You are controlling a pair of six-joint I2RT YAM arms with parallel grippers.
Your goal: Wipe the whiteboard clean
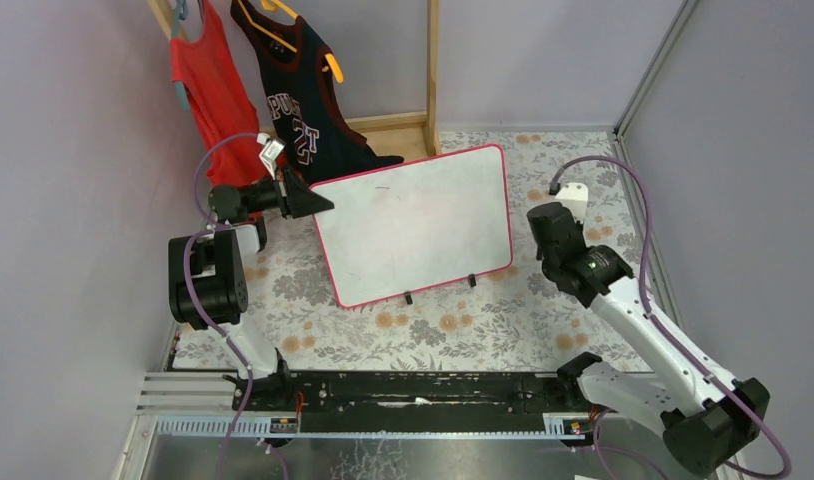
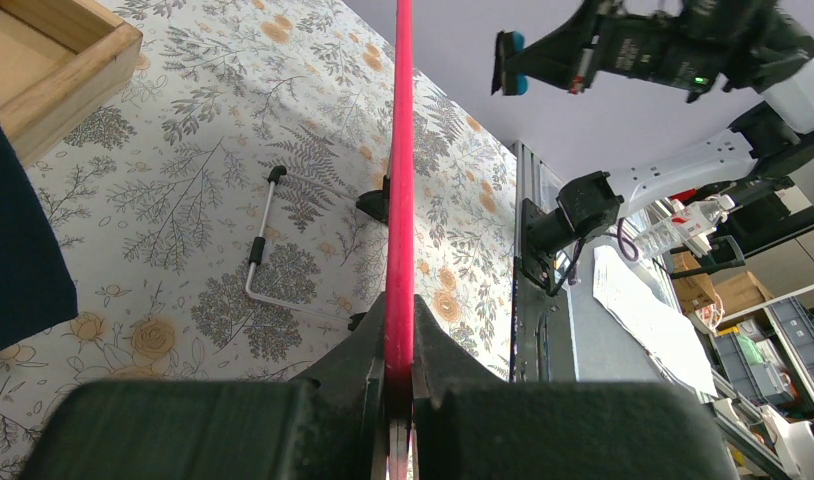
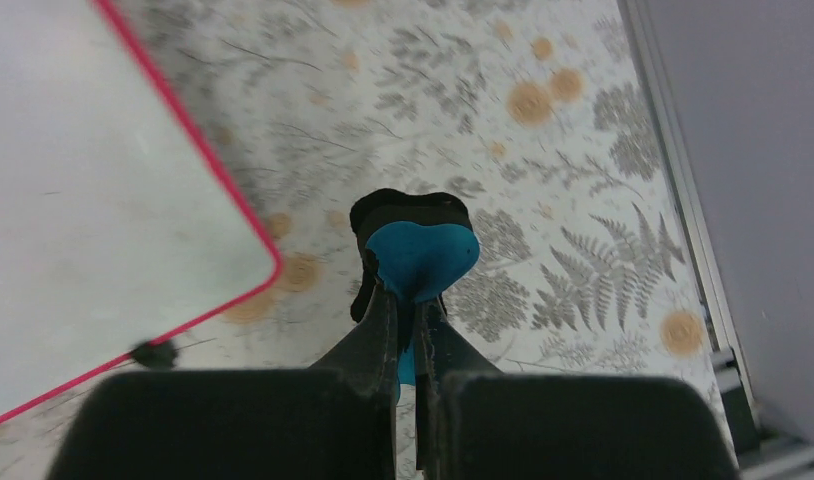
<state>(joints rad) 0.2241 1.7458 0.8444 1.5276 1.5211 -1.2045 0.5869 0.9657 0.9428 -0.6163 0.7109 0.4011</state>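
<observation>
The whiteboard (image 1: pixel 413 225), white with a pink-red frame and small black feet, stands tilted on the floral tablecloth. Its face looks almost blank, with only faint smudges. My left gripper (image 1: pixel 318 203) is shut on the board's left edge; in the left wrist view the pink frame (image 2: pixel 400 180) runs straight up from between my jaws. My right gripper (image 1: pixel 551 228) sits just right of the board, apart from it, shut on a blue and black eraser (image 3: pixel 413 250). The board's lower right corner (image 3: pixel 133 200) shows in the right wrist view.
A wooden clothes rack (image 1: pixel 431 75) at the back holds a red top (image 1: pixel 211 90) and a dark jersey (image 1: pixel 301 100). A metal wire stand (image 2: pixel 263 250) lies on the cloth behind the board. A grey wall (image 1: pixel 743 150) closes the right side.
</observation>
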